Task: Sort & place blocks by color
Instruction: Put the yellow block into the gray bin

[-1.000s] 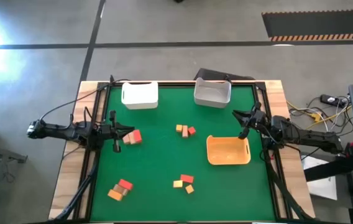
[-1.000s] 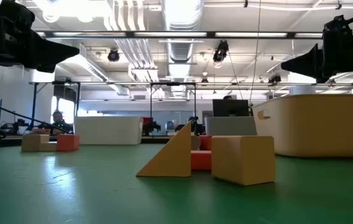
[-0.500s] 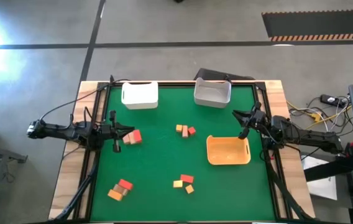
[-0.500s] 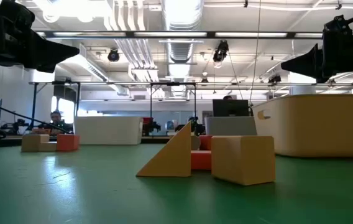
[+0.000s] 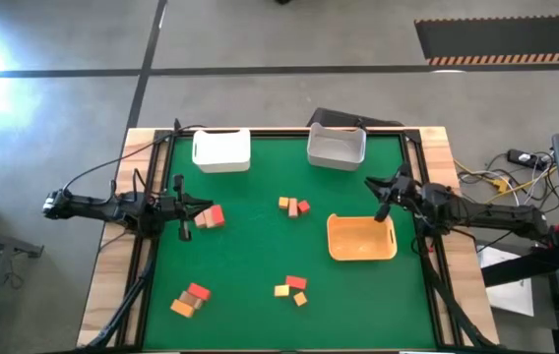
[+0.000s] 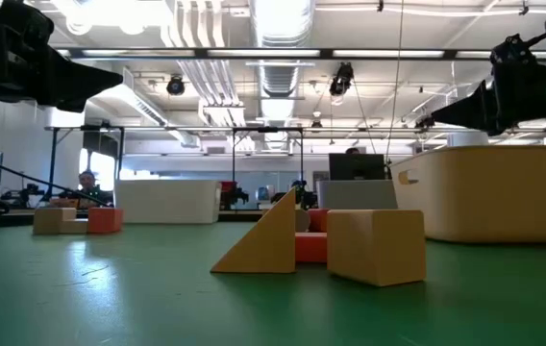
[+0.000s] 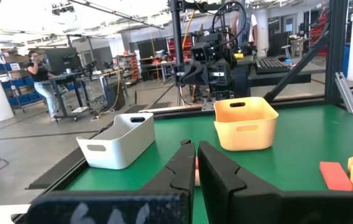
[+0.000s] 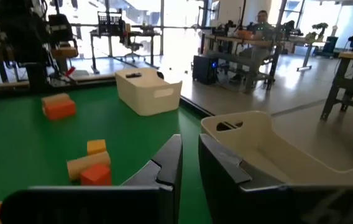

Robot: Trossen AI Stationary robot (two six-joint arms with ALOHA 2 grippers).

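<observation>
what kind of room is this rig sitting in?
Looks like an open robotics lab or workshop: exposed ceiling ducts and strip lights overhead, rows of workbenches with a person seated at one, and a green table with dark arms mounted on either side.

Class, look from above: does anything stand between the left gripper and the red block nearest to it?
Nothing visible does. The left gripper, shut, sits at the table's left edge with the red block and a tan block right at its fingertips; no bin or other thing lies between them.
</observation>
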